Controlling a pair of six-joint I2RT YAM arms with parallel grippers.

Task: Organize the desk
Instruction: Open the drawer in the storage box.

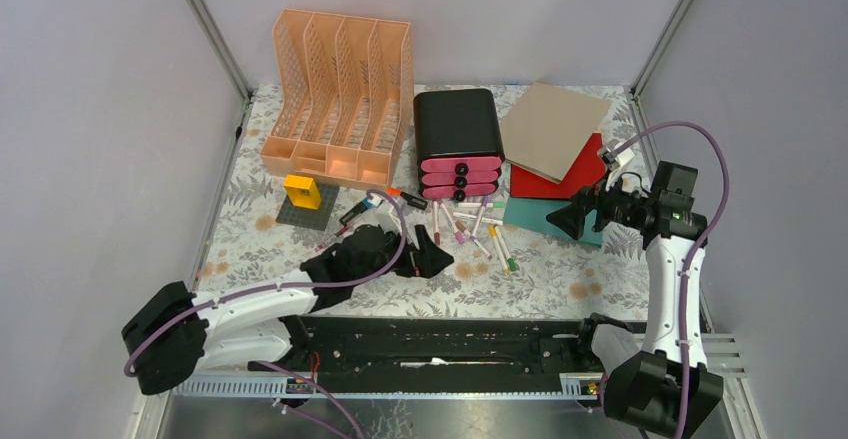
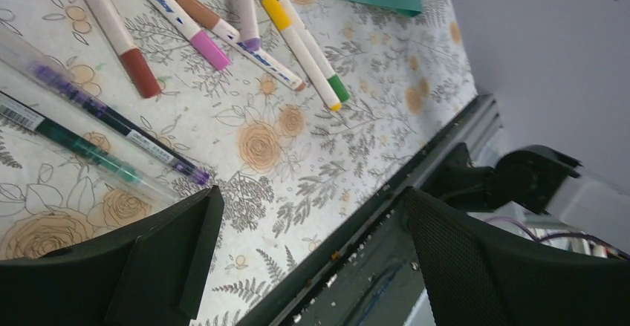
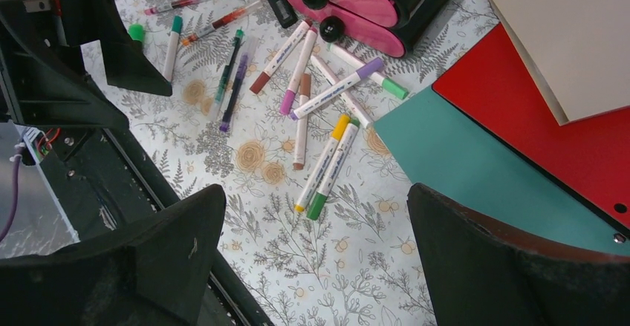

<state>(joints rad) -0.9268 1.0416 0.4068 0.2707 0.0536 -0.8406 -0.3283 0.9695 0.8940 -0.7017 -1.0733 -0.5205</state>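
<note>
pale floral-cloth rectangular desk (image 1: 560,289): loose white-barrelled felt markers (image 1: 470,224) at centre; black left gripper (image 1: 428,256) at their 8 o'clock, jaws apart; black right gripper (image 1: 565,219) at 3 o'clock, jaws apart.

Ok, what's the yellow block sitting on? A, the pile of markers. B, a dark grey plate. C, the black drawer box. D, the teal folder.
B: in the top view the yellow block stands on a dark grey plate just in front of the orange rack, apart from the folders, drawers and markers.
</note>
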